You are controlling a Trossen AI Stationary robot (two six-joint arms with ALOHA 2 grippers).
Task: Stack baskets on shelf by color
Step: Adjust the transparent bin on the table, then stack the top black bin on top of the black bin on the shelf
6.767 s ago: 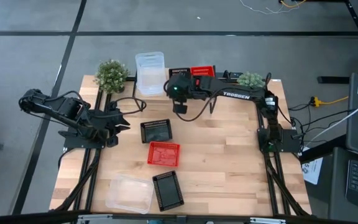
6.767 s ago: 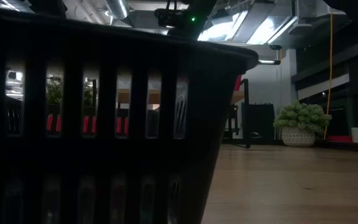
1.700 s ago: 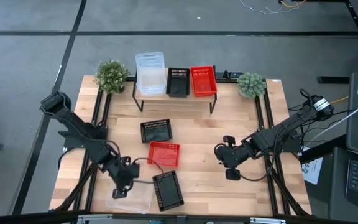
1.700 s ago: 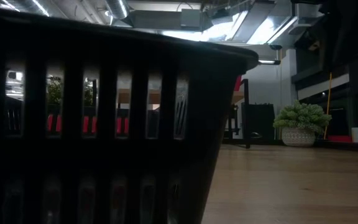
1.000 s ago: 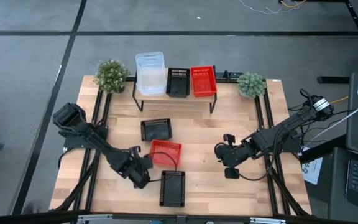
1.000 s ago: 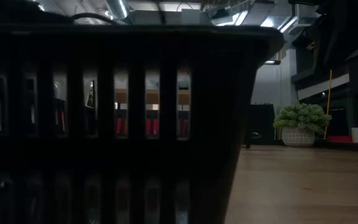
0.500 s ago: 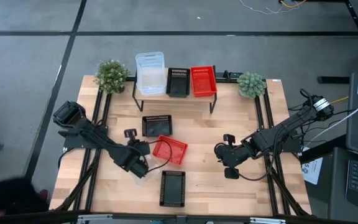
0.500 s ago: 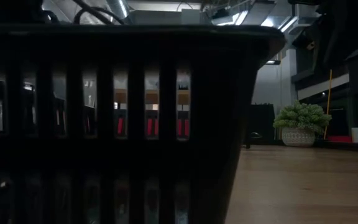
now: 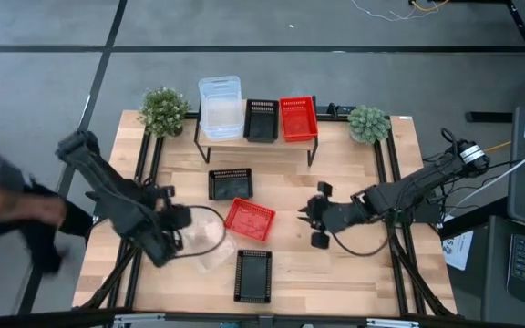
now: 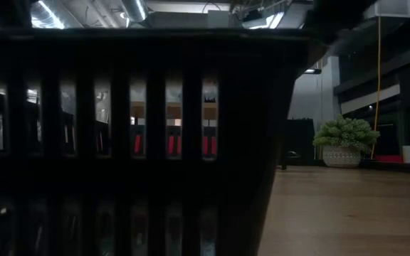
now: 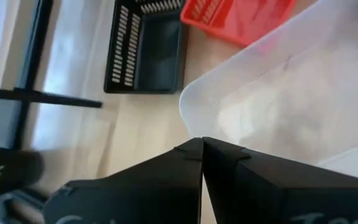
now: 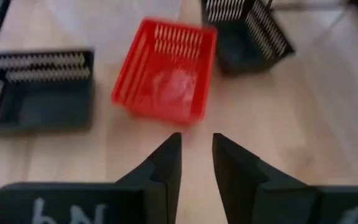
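The light-wood shelf (image 9: 255, 138) at the far edge carries a clear basket (image 9: 220, 107), a black one (image 9: 261, 118) and a red one (image 9: 298, 118). On the table lie a black basket (image 9: 229, 184), a tilted red basket (image 9: 249, 219) and a second black basket (image 9: 252, 274). My left gripper (image 9: 179, 220) is shut on a clear basket (image 9: 204, 242) left of the red one. My right gripper (image 9: 310, 219) is open, right of the red basket (image 12: 166, 71), touching nothing. My left gripper (image 11: 202, 146) pinches the rim of the clear basket at a rounded corner (image 11: 188, 121), between its two fingertips. It comes from the table's left side. The basket's open side faces the wrist camera. Whether its bottom is on the table, I cannot tell.
Two potted plants (image 9: 163, 109) (image 9: 367, 121) stand at the shelf's ends. A person (image 9: 7, 210) leans in at the table's left edge, behind my left arm. The near black basket (image 10: 134, 142) fills most of the low view. Bare wood lies to the right (image 9: 354, 273).
My left gripper has drawn back toward the table's left and far side, bringing the clear basket with it. The red basket has been turned askew and shifted slightly right. My right gripper has moved left toward the red basket. A person has come in at the left edge.
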